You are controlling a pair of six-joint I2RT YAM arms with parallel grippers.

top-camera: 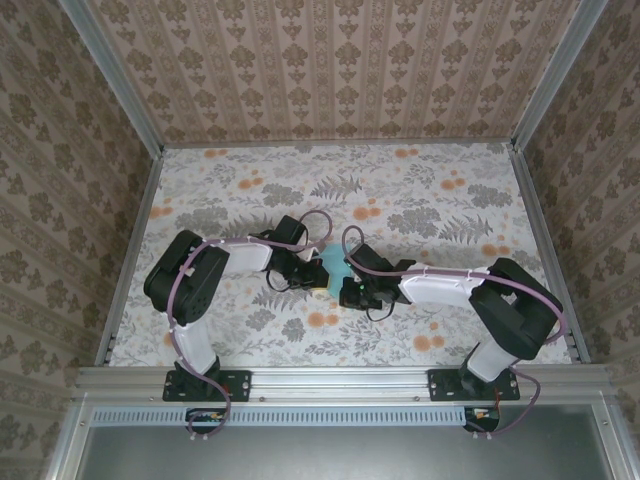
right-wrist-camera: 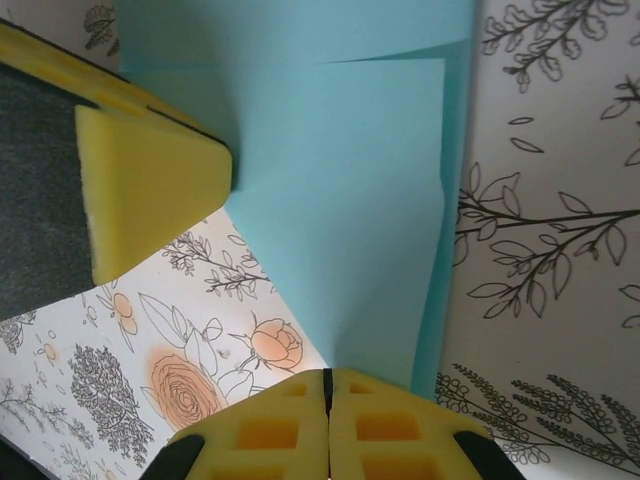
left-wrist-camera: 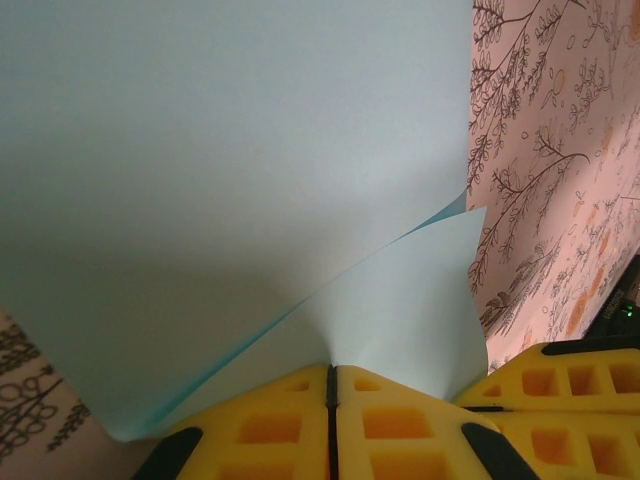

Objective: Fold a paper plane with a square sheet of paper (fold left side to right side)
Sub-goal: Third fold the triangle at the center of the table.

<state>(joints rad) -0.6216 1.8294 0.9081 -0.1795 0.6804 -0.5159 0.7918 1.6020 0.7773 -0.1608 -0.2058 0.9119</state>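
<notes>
Top view: both arms bend inward and meet at frame centre over the floral-print surface (top-camera: 430, 200). The blue paper (top-camera: 336, 264) sits between the two tools, just below centre. It is mostly covered by them, leaving a small light blue patch. Left tool (top-camera: 316, 282) comes in from the left and right tool (top-camera: 347, 292) from the right, tips close together.

Left wrist view: left tool (left-wrist-camera: 331, 395) closed, yellow pads (left-wrist-camera: 265, 430) pressed together at bottom centre with no gap. The blue paper (left-wrist-camera: 240, 170) comes out of the seam and fills upper left and centre, so the tool is gripping the paper's edge. Two layers show: a big front sheet and a smaller flap at lower right, with a darker blue edge line running diagonally between them. Right tool (left-wrist-camera: 565, 405) shows as yellow blocks in the lower right corner, just beside the paper. The surface is a strip down the right side with a pinkish cast.

Right wrist view: right tool (right-wrist-camera: 327, 400) closed, pads shut at bottom centre. The blue paper (right-wrist-camera: 340, 200) runs from top centre down into the pads just right of the seam and looks gripped. A folded-over flap shows, with crease lines at top and right. Left tool's yellow finger (right-wrist-camera: 150, 190) is at upper left, touching the paper's left edge. Cannot tell whether the paper is lifted or flat on the surface.
</notes>
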